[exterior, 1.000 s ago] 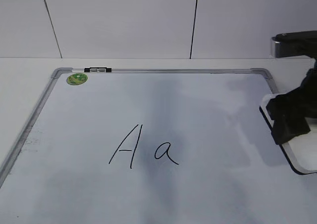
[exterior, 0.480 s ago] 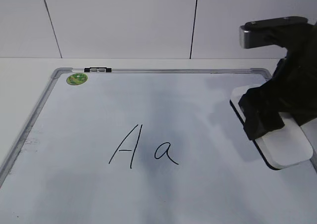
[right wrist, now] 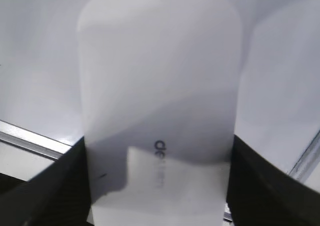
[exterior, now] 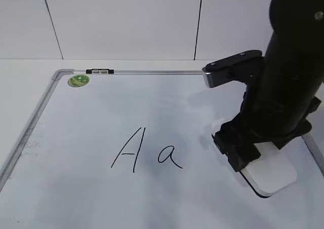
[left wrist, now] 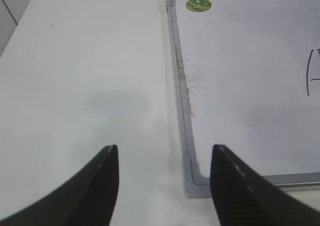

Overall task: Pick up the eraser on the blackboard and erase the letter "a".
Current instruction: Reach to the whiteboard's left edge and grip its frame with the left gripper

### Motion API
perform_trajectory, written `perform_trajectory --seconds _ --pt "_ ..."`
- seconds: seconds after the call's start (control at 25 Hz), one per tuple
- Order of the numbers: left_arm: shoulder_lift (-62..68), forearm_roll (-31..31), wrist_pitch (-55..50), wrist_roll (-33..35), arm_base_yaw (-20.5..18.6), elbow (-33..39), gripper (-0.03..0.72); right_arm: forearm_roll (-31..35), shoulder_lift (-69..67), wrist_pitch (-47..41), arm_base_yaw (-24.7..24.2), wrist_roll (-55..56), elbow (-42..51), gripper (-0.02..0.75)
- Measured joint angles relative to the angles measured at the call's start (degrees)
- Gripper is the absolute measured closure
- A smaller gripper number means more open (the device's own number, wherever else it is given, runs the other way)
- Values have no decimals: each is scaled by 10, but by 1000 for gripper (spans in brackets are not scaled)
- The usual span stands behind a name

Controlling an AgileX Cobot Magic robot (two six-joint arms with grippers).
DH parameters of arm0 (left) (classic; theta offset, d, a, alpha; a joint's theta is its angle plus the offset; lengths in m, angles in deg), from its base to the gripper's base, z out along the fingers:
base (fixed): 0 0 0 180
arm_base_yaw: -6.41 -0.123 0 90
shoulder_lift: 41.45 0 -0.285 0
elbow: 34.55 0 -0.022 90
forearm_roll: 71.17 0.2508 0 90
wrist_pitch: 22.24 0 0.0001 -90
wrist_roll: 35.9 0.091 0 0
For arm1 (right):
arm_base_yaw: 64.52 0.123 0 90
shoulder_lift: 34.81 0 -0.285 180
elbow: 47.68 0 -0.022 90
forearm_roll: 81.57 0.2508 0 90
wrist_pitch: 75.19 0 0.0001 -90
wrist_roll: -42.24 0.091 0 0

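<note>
The white eraser [exterior: 271, 176] [right wrist: 160, 86] with grey lettering is clamped between the black fingers of my right gripper [exterior: 247, 155] [right wrist: 157, 186], which is shut on its long sides. It hangs low over the blackboard [exterior: 152, 102], to the right of the letter "a" [exterior: 169, 155] and apart from it. A taller capital "A" [exterior: 129, 149] stands left of the "a". My left gripper [left wrist: 165, 151] is open and empty above the table, beside the blackboard's near left corner [left wrist: 192, 183]. The left arm does not show in the exterior view.
A round green sticker [exterior: 78, 80] [left wrist: 198, 4] and a black clip [exterior: 100, 71] sit at the board's far left corner. White table [left wrist: 90, 76] lies left of the grey frame [left wrist: 180, 61]. A white panelled wall [exterior: 126, 21] stands behind the board.
My right arm has carried the eraser leftward from the board's right edge to a spot just right of the "a". The letters are unchanged.
</note>
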Motion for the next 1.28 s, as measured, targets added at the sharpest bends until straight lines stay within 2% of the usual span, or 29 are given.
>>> perform_trajectory --seconds 0.24,0.44,0.8,1.08,1.28 --pt "9 -17 1 0 0 0 255 -8 -22 -4 1 -2 -20 172" --pt "106 -16 4 0 0 -36 258 -10 -25 -7 1 -2 -22 172" --pt "337 -19 54 0 14 -182 323 -17 -25 -8 1 -2 -22 172" --pt "560 -64 51 0 14 -300 321 -18 -25 -6 1 -2 -22 172" --pt "737 -70 37 0 14 -364 308 -18 -26 -5 1 -2 -22 172"
